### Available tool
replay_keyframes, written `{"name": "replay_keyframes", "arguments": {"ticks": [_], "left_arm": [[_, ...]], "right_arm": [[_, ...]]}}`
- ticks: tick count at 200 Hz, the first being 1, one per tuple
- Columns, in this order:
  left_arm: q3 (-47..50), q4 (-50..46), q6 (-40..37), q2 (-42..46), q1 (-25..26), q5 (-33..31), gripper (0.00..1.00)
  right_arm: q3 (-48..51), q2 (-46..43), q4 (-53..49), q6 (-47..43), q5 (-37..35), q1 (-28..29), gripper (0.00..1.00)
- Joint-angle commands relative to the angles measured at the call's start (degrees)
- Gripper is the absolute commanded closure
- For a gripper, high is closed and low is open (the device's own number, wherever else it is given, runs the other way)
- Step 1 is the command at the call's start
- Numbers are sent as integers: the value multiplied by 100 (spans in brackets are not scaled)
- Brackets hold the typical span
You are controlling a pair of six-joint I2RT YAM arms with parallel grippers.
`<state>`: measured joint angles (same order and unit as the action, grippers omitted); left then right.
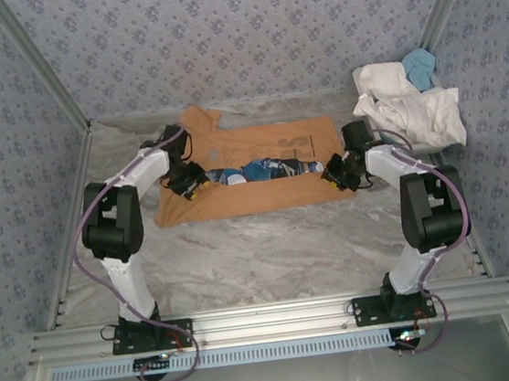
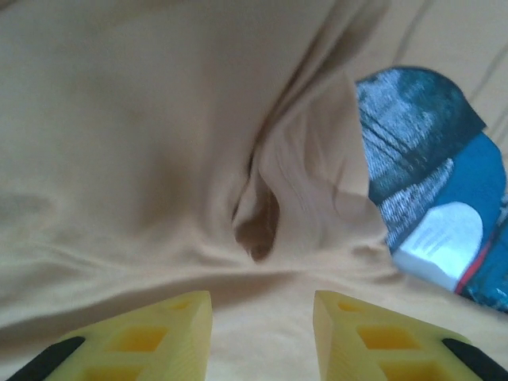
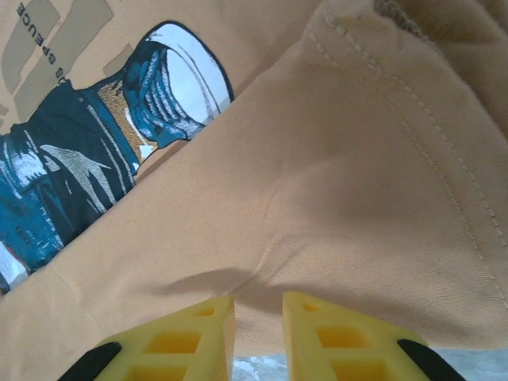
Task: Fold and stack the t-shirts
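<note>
Tan-orange short-sleeved cloth t-shirt (image 1: 258, 144) with a blue printed graphic (image 1: 266, 169) lies spread on the grey marbled counter (image 1: 271, 253), centre-far. The left claw (image 1: 189, 184) sits low over the shirt's left part, its yellow fingers (image 2: 159, 333) apart above bunched cloth, gripping nothing. The right claw (image 1: 335, 174) sits at the shirt's right edge, fingers narrowly apart, with the cloth just beyond the tips. Far right lie crumpled white t-shirts (image 1: 411, 108), with a light blue t-shirt (image 1: 421, 66) at the pile's far end.

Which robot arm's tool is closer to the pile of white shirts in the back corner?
Right. The right tool sits at the orange shirt's right edge, just in front of the white pile. The left tool is over at the shirt's left side.
</note>
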<state>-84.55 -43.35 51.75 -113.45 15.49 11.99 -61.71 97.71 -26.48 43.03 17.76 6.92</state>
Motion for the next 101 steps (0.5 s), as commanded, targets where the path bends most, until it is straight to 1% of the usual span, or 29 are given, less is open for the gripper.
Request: {"name": "replay_keyframes", "arguments": {"ticks": [1,19,49,74,101], "left_arm": [[-332,-162,-95,-201,-65,-292,64],[-372,-64,-147,-259,-63,-338,66],[-512,142,-166,-442,-21,-220,77],[-723,118,-213,-588,38,-172,86],[-881,36,-289,-660,60,-175,90]], "right_arm": [[-123,-98,11,-47,287,98,72],[-113,-213,35,3,406,182,70],[-95,-377,36,98,469,286,70],[-113,-467,-30,101,517,298,70],[-127,-524,-90,101,566,280,70]]}}
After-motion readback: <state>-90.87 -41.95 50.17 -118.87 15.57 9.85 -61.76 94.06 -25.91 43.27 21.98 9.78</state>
